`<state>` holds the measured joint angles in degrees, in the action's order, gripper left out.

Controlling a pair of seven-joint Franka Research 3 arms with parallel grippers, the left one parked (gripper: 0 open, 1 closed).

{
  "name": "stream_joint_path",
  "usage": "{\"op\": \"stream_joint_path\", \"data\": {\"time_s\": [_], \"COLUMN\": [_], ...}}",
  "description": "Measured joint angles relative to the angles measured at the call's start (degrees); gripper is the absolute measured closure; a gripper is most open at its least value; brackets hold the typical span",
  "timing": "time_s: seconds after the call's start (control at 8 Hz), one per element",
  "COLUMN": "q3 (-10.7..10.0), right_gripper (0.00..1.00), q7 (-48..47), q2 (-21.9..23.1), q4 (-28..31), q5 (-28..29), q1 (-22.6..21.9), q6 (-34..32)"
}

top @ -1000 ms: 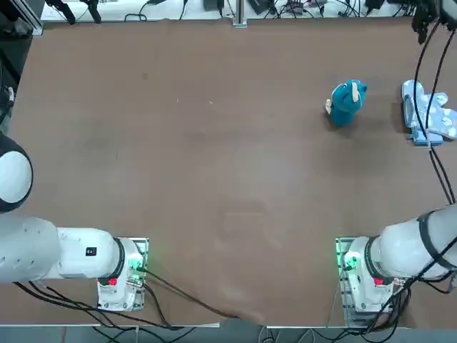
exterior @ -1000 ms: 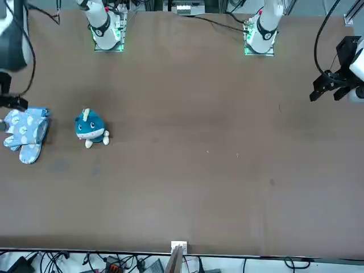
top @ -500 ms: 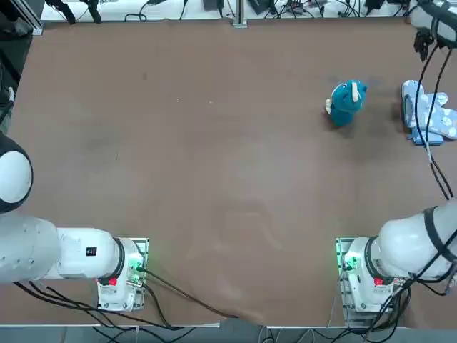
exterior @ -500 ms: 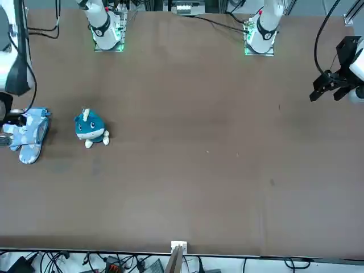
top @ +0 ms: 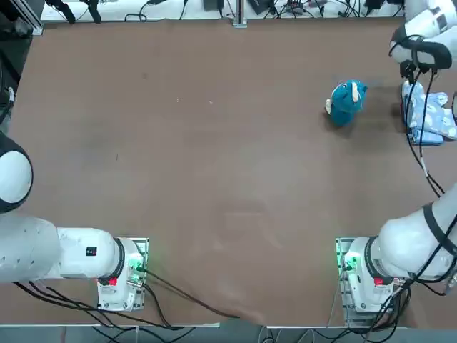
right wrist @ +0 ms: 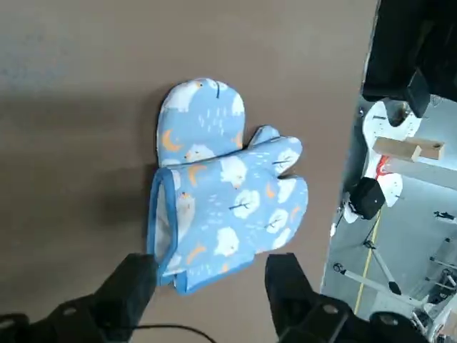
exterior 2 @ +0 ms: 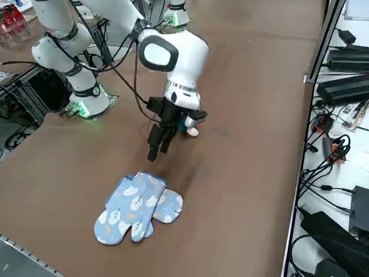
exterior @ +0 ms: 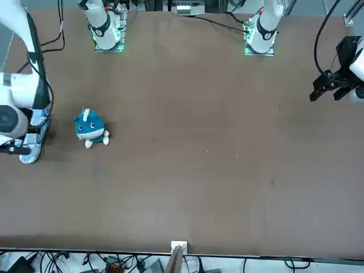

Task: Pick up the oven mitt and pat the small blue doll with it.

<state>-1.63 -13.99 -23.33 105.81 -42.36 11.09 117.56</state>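
The oven mitt [right wrist: 227, 214], pale blue with white and orange prints, lies flat at the table's far right edge [exterior 2: 138, 206]. My right gripper [right wrist: 208, 286] hangs open above the mitt's cuff end without touching it, its fingers [right wrist: 132, 286] spread wide. In the right side view the gripper [exterior 2: 157, 145] points down a little beyond the mitt. The small blue doll [top: 347, 101], teal with a cream patch, stands upright to the left of the mitt [top: 434, 123]. From the front the arm covers most of the mitt [exterior: 29, 154], beside the doll [exterior: 90, 128].
The brown table [top: 214, 143] carries nothing else. Black cables [top: 421, 143] trail from my right arm across the mitt's side. Cables and power bricks [exterior 2: 340, 86] lie on the floor past the table's right edge.
My right arm has swung in from beyond the table's far right corner to above the mitt. It now covers part of the mitt. Mitt and doll have not moved.
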Motion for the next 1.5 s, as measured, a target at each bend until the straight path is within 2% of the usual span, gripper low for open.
{"op": "stream_joint_path", "data": {"time_s": [0.25,0.38,0.88,1.5], "q3": [-0.2,-0.2,-0.1,-0.1], "right_gripper": [0.09,0.12,0.15,0.19], "q7": [-1.7,-3.5,-14.5,-17.0], "q2": [-1.1,-1.7,-5.4,-6.6], "q4": [2.4,3.1,5.6,6.3], "q5": [-2.2,-3.9,-13.2,-15.7], "q1": [2.0,2.9,3.0,3.1], "q6": [6.5,7.8,8.7,8.7]}}
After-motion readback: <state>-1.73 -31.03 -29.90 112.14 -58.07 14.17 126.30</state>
